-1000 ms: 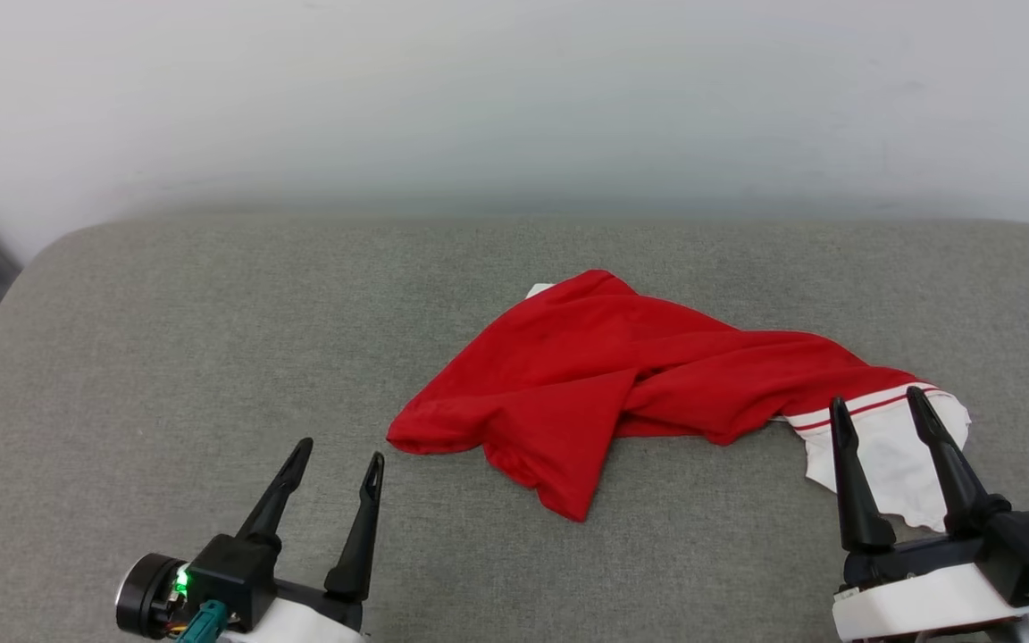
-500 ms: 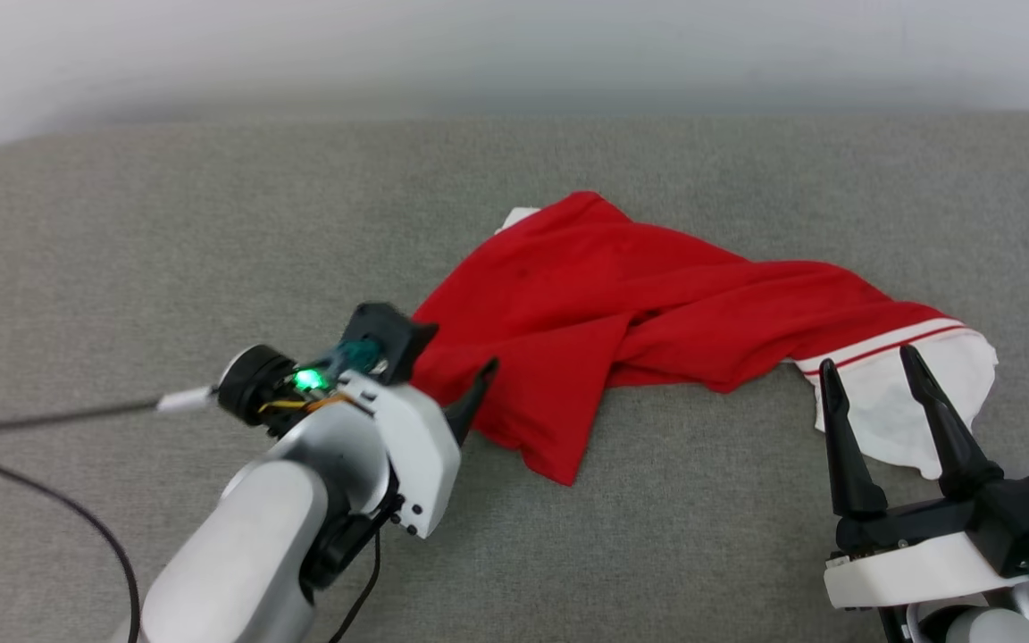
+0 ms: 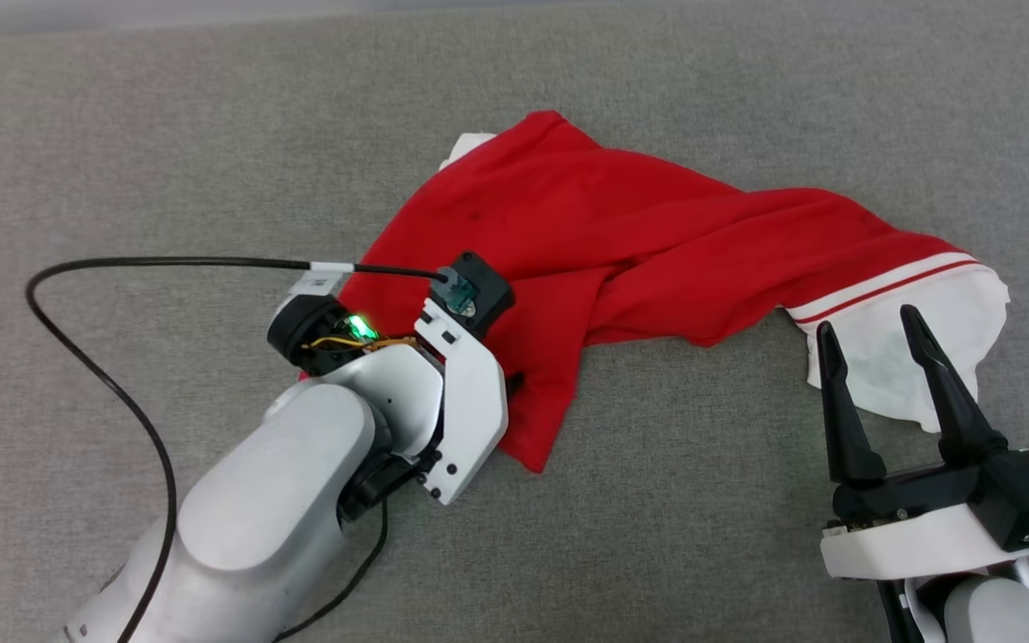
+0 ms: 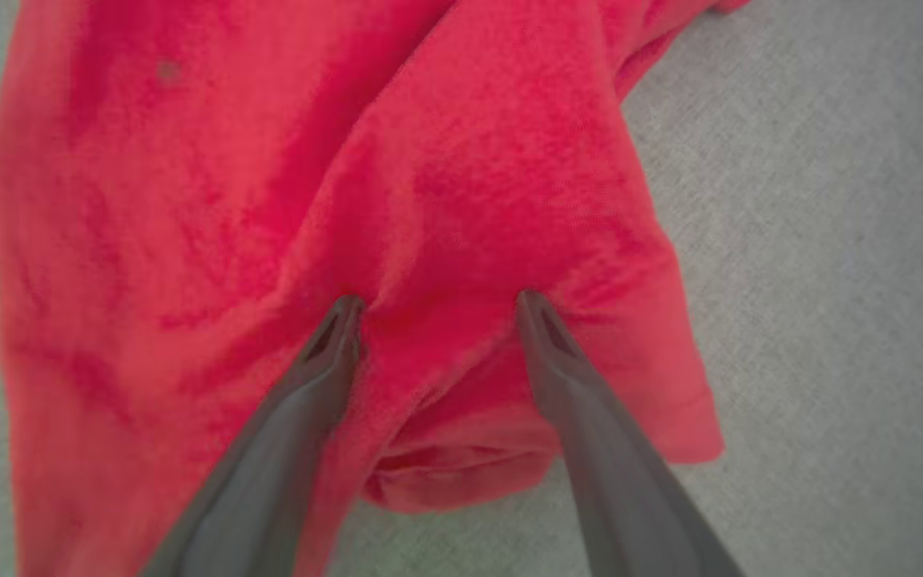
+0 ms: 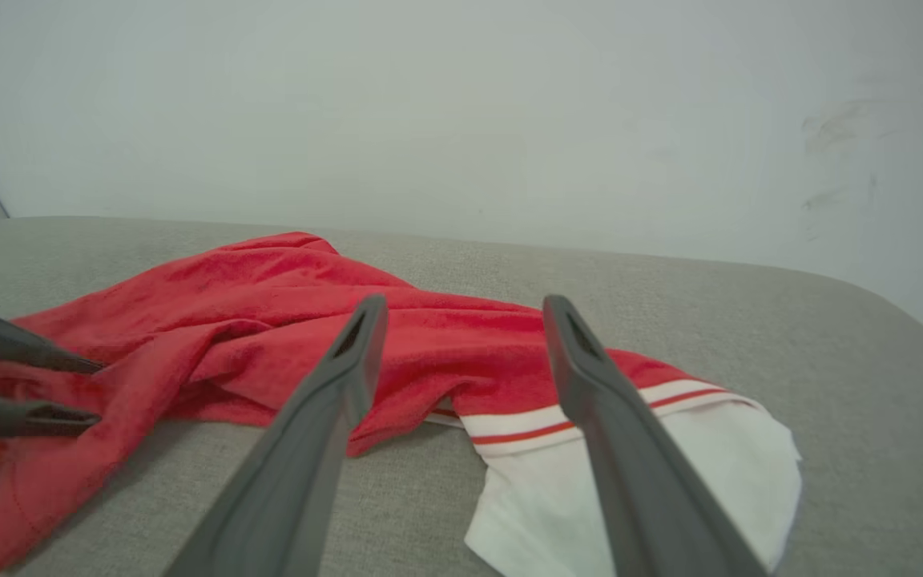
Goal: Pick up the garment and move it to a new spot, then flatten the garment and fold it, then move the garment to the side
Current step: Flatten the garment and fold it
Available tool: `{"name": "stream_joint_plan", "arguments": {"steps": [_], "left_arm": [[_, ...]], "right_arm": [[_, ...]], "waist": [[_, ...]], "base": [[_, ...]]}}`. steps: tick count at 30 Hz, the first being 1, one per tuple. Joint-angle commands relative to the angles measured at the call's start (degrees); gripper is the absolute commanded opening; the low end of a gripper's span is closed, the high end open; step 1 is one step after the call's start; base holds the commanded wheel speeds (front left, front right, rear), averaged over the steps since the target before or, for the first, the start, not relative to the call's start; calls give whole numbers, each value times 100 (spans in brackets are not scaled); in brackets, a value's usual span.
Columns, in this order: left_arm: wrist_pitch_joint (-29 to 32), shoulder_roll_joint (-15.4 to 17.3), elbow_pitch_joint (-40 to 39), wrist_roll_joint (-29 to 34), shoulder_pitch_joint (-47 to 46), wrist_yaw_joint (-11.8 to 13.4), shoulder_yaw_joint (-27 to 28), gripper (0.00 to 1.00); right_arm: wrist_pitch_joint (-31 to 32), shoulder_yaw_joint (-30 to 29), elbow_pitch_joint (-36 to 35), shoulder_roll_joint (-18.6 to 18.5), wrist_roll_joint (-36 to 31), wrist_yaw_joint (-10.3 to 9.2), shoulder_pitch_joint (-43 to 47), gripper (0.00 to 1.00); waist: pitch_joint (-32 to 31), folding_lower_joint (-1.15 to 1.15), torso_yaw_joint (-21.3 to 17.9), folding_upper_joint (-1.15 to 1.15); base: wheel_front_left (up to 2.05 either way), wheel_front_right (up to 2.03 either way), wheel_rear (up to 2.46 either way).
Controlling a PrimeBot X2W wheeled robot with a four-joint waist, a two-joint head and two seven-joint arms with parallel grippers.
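Observation:
The garment [image 3: 639,241], a crumpled red shirt with a white sleeve [image 3: 916,348] and striped trim, lies on the grey cushion [image 3: 211,134]. My left arm reaches down onto its near left part. In the left wrist view my left gripper [image 4: 437,304] is open, both fingertips pressing into a raised red fold near the hem, with cloth bunched between them. My right gripper [image 3: 867,323] stands open just in front of the white sleeve, apart from it. The right wrist view shows the garment [image 5: 253,320] past my right gripper [image 5: 465,303], with the left gripper [image 5: 97,393] on it. No print shows.
A black cable [image 3: 121,268] loops from the left wrist over the cushion on the left. In the right wrist view a pale wall [image 5: 461,104] rises behind the cushion, whose edge curves down at the far right. Bare grey cushion lies left of and in front of the garment.
The head camera has tilted down. My left arm swung in from the lower left and came down onto the garment's near left part. The right gripper stayed open and moved lower.

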Motion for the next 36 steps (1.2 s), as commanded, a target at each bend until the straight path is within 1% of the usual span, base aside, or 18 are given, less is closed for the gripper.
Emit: {"name": "stream_joint_plan", "arguments": {"steps": [1,2,3,4,9,13,17,23,25,29,35,36], "left_arm": [[16,17,77,-64,-87,-4,-112,100],[1,21,136,-123,-129,-5,-200,100],[-29,24,206,-163,-146,-6,-257,36],[-57,27,269,-226,-144,-6,-336,0],[-165,42,302,-546,-151,-7,-668,0],[-292,27,-5,-762,-144,-8,-1002,0],[-257,5,-452,-901,-32,-7,-1551,0],[-145,-143,-992,-1223,440,-7,-2388,0],[-103,-195,-991,-1273,598,-8,-2580,0],[-85,-321,-793,-1250,844,-8,-2792,0],[-224,-548,-388,-1235,1051,-8,-2908,0],[-304,-578,-337,-1177,1046,-8,-2919,26]], "right_arm": [[-12,8,0,7,29,-4,-72,100],[-12,8,8,7,36,-4,-78,100],[-12,17,19,7,39,-4,-85,100],[-12,22,32,7,42,-4,-98,100],[-12,36,125,7,50,-4,-68,100],[-12,1,185,7,71,-4,3,100],[-12,-76,243,7,93,-4,80,100],[-12,-218,301,7,146,-4,175,100],[-12,-222,319,7,143,-4,203,100],[-12,-211,318,7,141,-4,234,100],[-12,-210,322,7,138,-4,301,100],[-12,-208,328,7,136,-4,305,100]], "waist": [[92,-1,-51,0],[108,-1,-54,0],[118,-1,-58,0],[118,-1,-63,0],[-96,-1,-27,0],[-430,-1,23,0],[-796,-1,60,0],[-1232,-1,-11,0],[-1316,-1,-46,0],[-1379,-1,-122,0],[-1386,-1,-186,0],[-1389,-1,-191,0]], "base": [[0,0,0],[0,0,0],[0,0,0],[0,0,0],[0,0,0],[0,0,0],[0,0,0],[0,0,0],[0,0,0],[0,0,0],[0,0,0],[0,0,0]]}}
